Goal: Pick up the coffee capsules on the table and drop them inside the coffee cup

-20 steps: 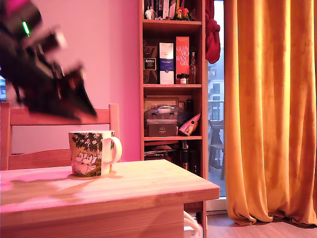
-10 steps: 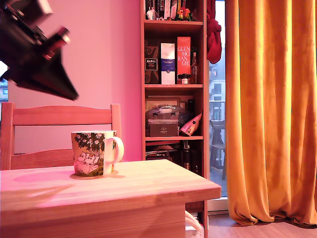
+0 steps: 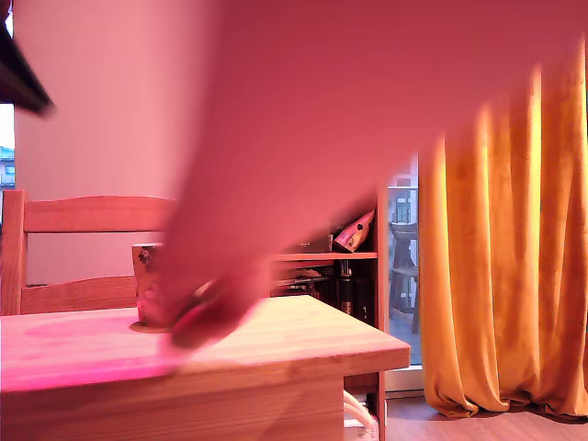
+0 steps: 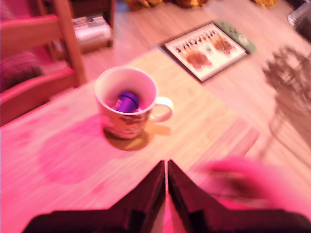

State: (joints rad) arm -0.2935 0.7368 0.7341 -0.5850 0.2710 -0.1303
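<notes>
Moving high up, off to the side of the coffee cup (image 4: 127,103) (purple capsule (image 4: 127,101) inside), fingers (image 4: 166,182) closed, empty.

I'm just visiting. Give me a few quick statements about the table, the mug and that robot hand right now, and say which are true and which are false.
1. The mug stands upright on the table. True.
2. The mug is empty. False: a purple object lies inside it.
3. The hand grips the mug. False: it is apart from the mug, jaws together, holding nothing.
4. A blurred person's hand blocks much of the exterior view. True.
5. The mug lies on a chair. False: the chair is behind the table.
</notes>
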